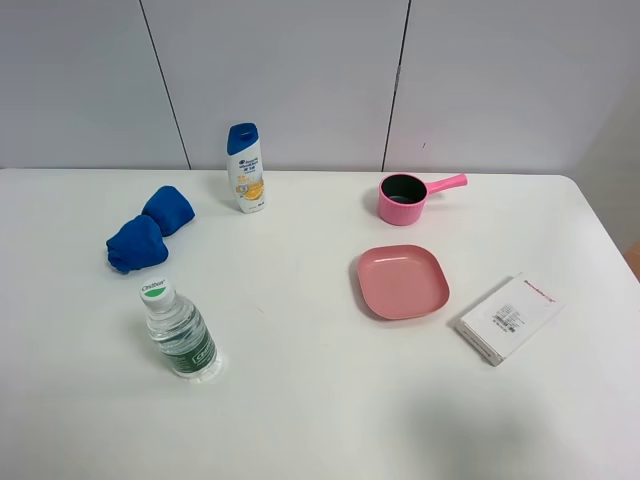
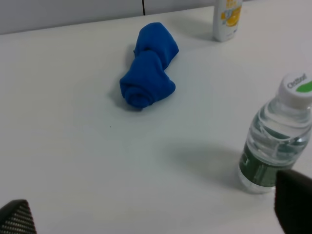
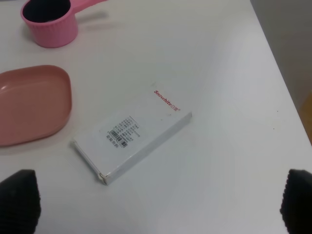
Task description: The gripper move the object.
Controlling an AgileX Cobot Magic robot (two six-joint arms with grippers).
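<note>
The royal-blue cloth bundle (image 1: 149,229) lies on the white table at the left, pinched into two rounded lobes. It also shows in the left wrist view (image 2: 147,80), well ahead of my left gripper (image 2: 155,210). That gripper is open and empty, and only its two black fingertips (image 2: 294,201) show at the frame's corners. My right gripper (image 3: 158,202) is open and empty over the table at the right, with its fingertips (image 3: 19,200) wide apart, just short of a white box (image 3: 131,134). Neither arm shows in the exterior high view.
A clear water bottle (image 1: 180,331) stands in front of the cloth. A blue-capped shampoo bottle (image 1: 245,168) stands behind it. A pink saucepan (image 1: 405,197), a pink plate (image 1: 402,281) and the white box (image 1: 508,317) lie at the right. The table's right edge (image 1: 612,240) is near the box.
</note>
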